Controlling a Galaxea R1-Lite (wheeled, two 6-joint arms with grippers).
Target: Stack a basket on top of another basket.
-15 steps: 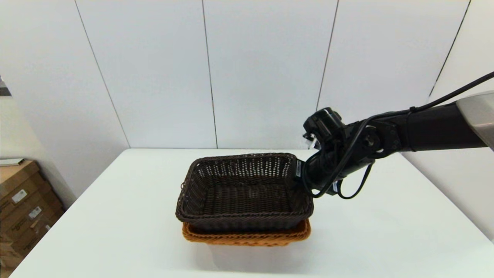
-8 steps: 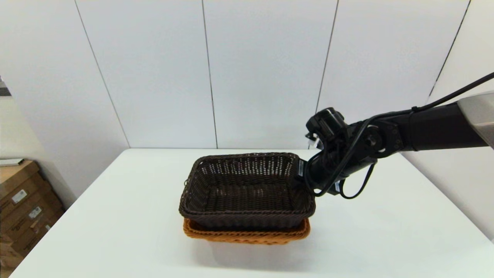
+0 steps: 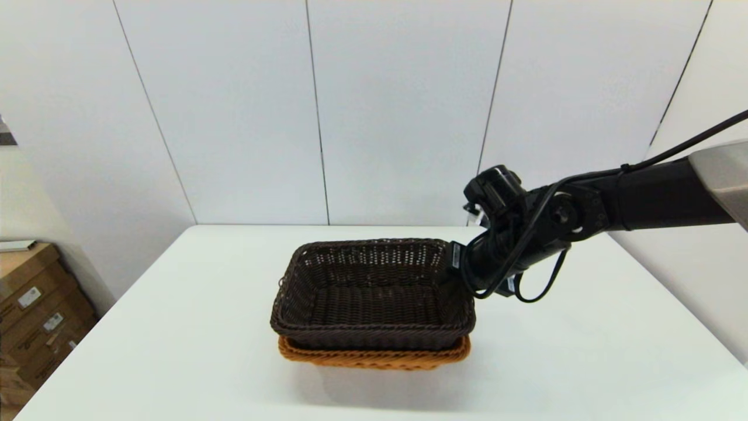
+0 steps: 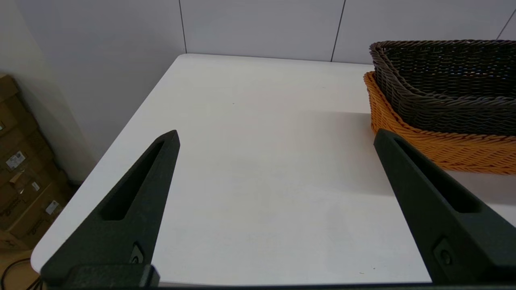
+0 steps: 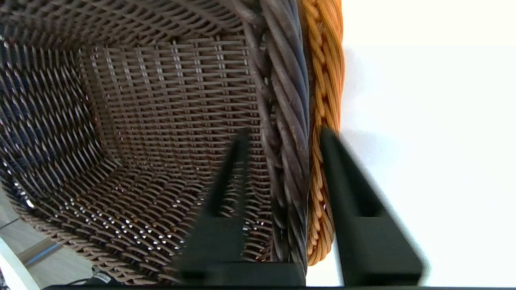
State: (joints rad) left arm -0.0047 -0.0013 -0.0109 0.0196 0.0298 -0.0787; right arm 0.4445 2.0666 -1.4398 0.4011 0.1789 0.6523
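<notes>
The dark brown basket (image 3: 372,295) is sitting nested inside the orange-tan basket (image 3: 374,358) near the middle of the white table (image 3: 175,327), with only the orange rim and a strip of its wall showing beneath the dark one. The right gripper (image 5: 282,137) is reaching in from the robot's right and straddling the dark basket's right-hand rim: one finger is lying inside against the woven wall, the other is standing outside both rims, over the table, with visible slack around the braid, so the fingers are parted rather than pinching. The left gripper (image 4: 276,137) is held level above the table's near edge, to the left of the stacked baskets, well apart from them, its fingers spread wide and holding nothing.
</notes>
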